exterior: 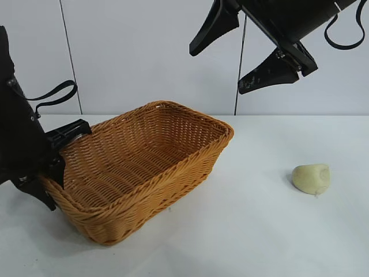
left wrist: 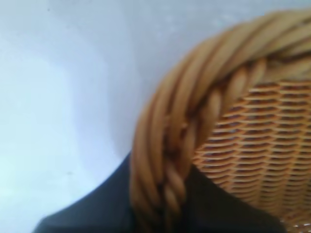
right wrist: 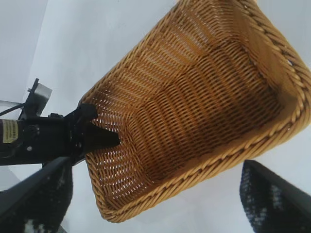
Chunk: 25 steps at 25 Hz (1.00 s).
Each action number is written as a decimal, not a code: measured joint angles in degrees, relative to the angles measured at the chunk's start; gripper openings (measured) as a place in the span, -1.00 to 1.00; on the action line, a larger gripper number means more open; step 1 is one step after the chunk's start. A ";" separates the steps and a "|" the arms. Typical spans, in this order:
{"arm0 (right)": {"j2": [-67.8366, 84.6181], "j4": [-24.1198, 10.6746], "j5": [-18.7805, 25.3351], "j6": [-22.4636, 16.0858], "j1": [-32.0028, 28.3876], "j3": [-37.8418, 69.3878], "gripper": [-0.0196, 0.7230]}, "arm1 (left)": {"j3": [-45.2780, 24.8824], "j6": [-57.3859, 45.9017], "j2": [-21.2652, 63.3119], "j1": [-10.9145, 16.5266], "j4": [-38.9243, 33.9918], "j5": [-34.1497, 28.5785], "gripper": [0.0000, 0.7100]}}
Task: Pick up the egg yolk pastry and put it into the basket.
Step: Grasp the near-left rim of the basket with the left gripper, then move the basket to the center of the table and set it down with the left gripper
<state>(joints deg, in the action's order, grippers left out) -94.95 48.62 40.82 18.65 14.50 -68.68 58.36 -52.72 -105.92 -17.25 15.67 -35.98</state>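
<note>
The basket point(exterior: 141, 167) stands on the white desk point(exterior: 248, 231) at the near left, turned at an angle, resting flat on the surface. The left gripper point(exterior: 55, 167) is at the basket's left end; its jaws are clamped on the braided rim, one finger point(right wrist: 99, 138) inside the basket wall and the other outside. The pastry point(exterior: 311, 178) lies on the desk to the right, well apart from the basket and untouched. The right gripper point(exterior: 245, 55) hangs above and behind the basket, jaws spread wide and holding nothing. A white panelled wall point(exterior: 144, 52) closes the background.
</note>
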 joint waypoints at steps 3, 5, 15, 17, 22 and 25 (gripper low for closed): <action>0.00 0.00 0.00 0.00 0.00 0.00 0.78 | 4.32 7.09 -0.11 2.66 2.25 -4.14 -0.60; 0.00 0.00 0.00 0.00 0.00 0.00 0.78 | 7.52 12.09 -0.23 4.17 3.47 -6.19 -0.60; 0.00 0.00 0.33 0.00 0.00 0.00 0.78 | 22.12 27.36 -7.99 5.25 1.87 -18.30 -0.60; 0.00 0.00 0.42 0.00 0.00 0.00 0.78 | 25.28 31.21 -10.41 5.25 1.63 -20.36 -0.60; 0.00 0.00 0.51 0.00 0.00 0.00 0.78 | 34.15 41.98 -15.20 5.25 1.58 -27.62 -0.60; 0.00 0.00 0.64 0.00 0.00 0.00 0.78 | 36.85 44.61 -16.73 5.25 1.53 -29.38 -0.60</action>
<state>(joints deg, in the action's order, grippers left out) -94.95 48.62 41.46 18.65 14.50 -68.68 95.21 -8.11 -122.65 -12.00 17.20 -65.36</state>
